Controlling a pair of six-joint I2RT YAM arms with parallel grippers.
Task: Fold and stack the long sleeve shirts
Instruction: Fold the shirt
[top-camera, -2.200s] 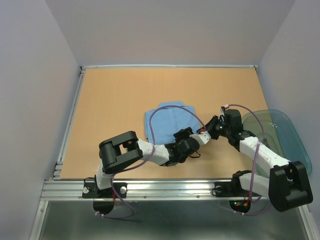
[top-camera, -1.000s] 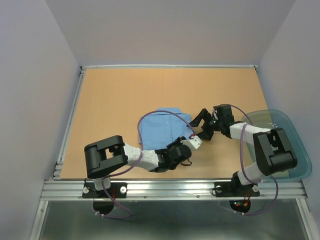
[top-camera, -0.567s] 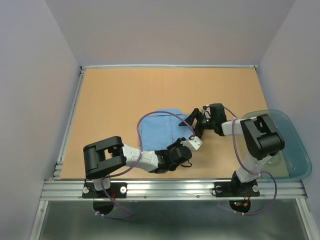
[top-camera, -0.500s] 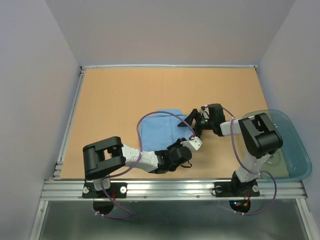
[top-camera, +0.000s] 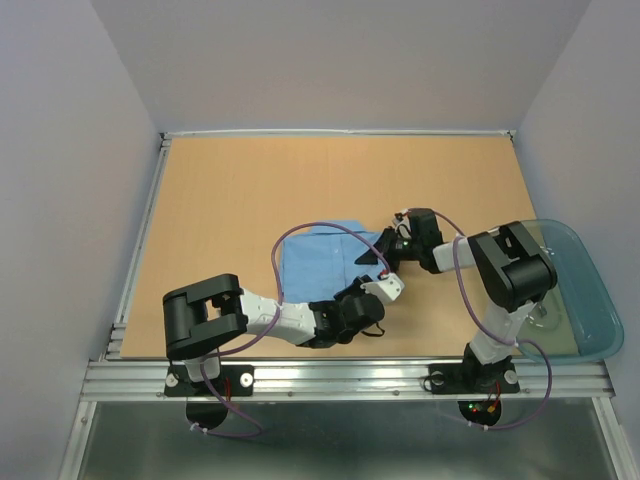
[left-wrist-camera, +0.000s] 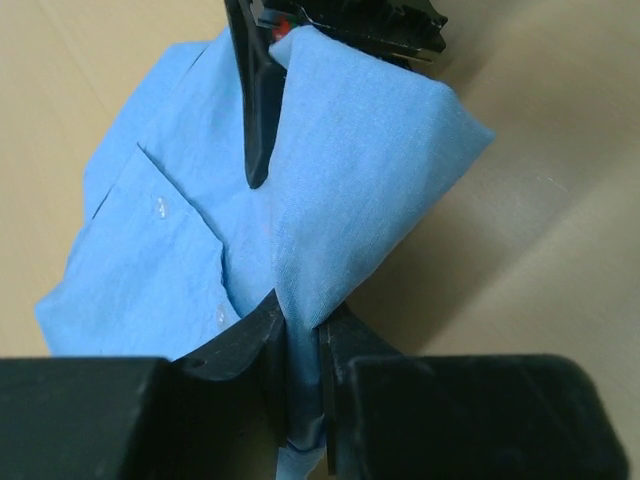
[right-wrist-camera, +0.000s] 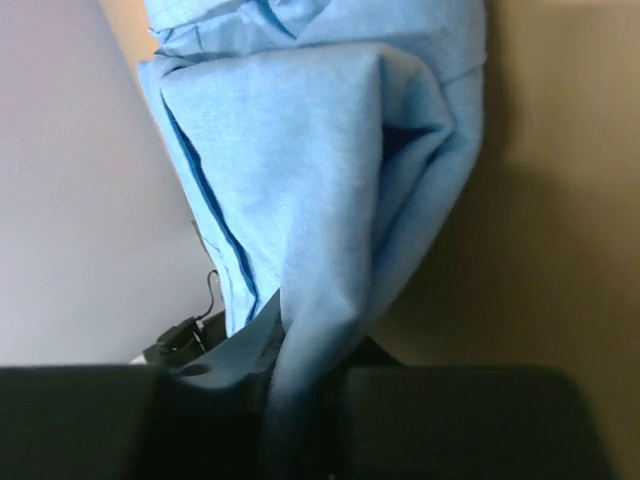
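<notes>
Partly folded light blue shirt (top-camera: 315, 265) mid-way across the wooden table (top-camera: 220, 200), right edge lifted into a ridge. Pinched at the near end of that ridge by the left gripper (left-wrist-camera: 300, 330), jaws closed on a doubled fold. Clamped at the far end by the right gripper (right-wrist-camera: 300, 360), cloth bunched between its fingers. Probably light, limp and a little slippery, with no stiffness to carry a fold. Best taken at doubled edges or seams, with both ends kept taut.

My left arm (top-camera: 275, 318) and right arm (top-camera: 510, 272) were white links with chunky black joints. Purple cables (top-camera: 283, 245) looped off both. Fingers (left-wrist-camera: 240, 345) flat, matte black. Bases (top-camera: 205, 380) black, with tiny red-green lights (top-camera: 480, 407).
</notes>
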